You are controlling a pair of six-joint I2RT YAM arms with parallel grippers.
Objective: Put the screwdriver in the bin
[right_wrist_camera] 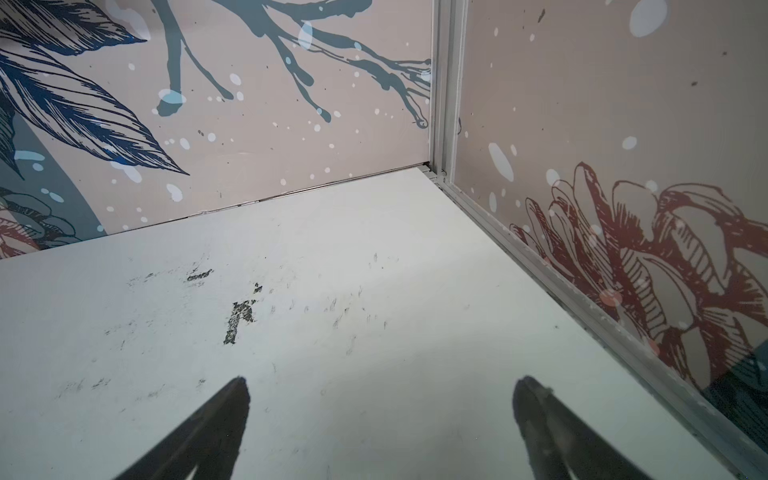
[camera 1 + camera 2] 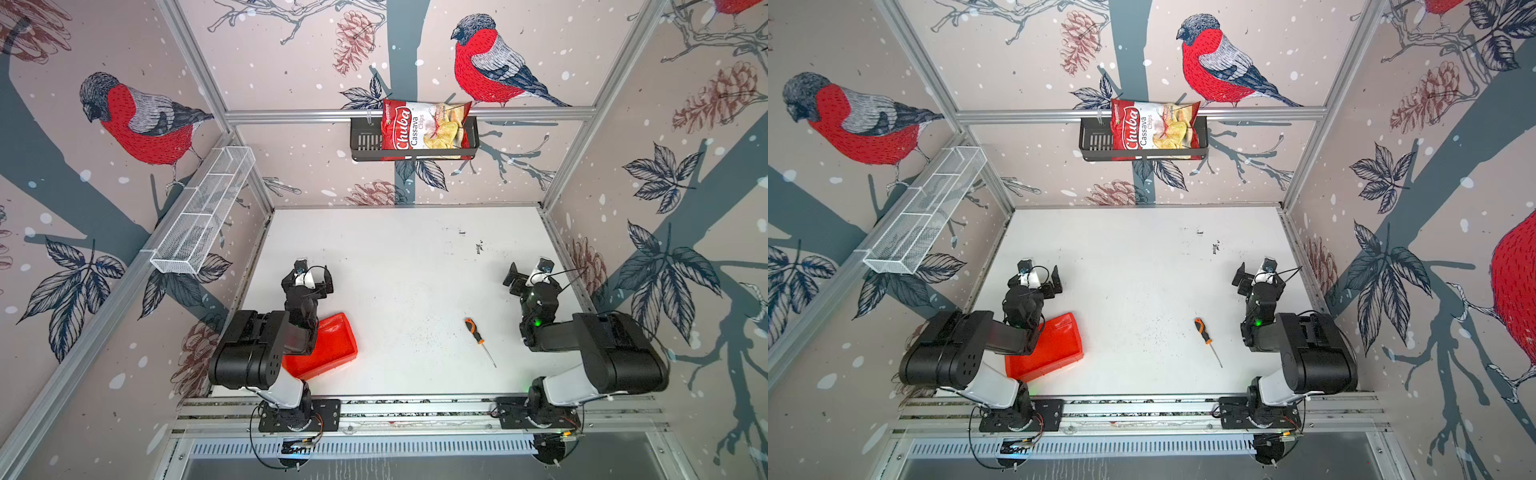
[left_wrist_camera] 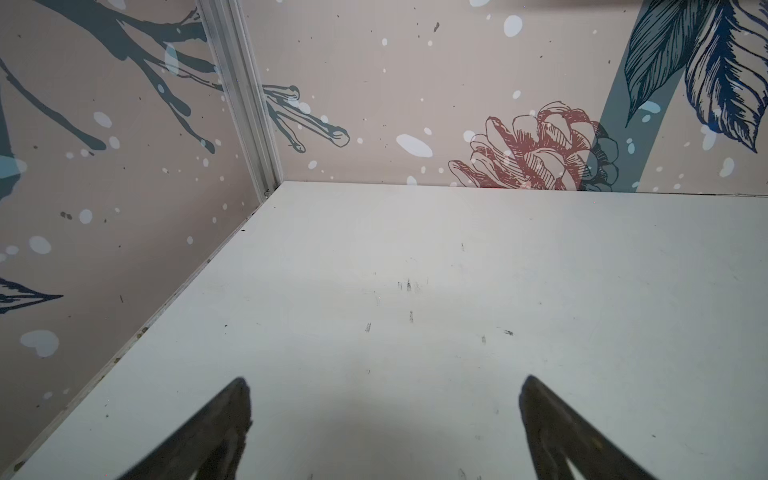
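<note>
White table [image 2: 395, 266], scuffed with dark marks, fills a booth whose walls are papered with red-breasted birds, pinecones and leaves. On the back wall a black basket [image 2: 365, 143] holds a chips bag [image 2: 419, 129]; a white mesh shelf [image 2: 199, 216] runs along the left wall.

Both arms are folded low at the front rail, upper links lying back and forearms reaching forward, so that each wrist points toward the back wall. The left gripper [image 2: 308, 279] hangs over bare table on the left. In the left wrist view its two dark fingers [image 3: 232, 419] stand wide apart with only white table between them. The right gripper [image 2: 535, 273] sits the same way on the right, near the side wall. In the right wrist view it [image 1: 380, 384] is likewise spread wide and holds nothing.

The screwdriver [image 2: 478, 336] lies flat on the table, nearer the front than the right gripper and just left of the right arm's forearm. It is out of both wrist views. Its black-and-orange handle points toward the back and slightly left; its thin shaft runs toward the front right. Neither gripper touches it.

The bin [image 2: 336, 345] rests on the table at front left, turned at an angle, partly covered by the left arm's forearm. What shows of it is empty. It is well apart from the screwdriver, with bare table between them in both top views [image 2: 1206, 337].
</note>
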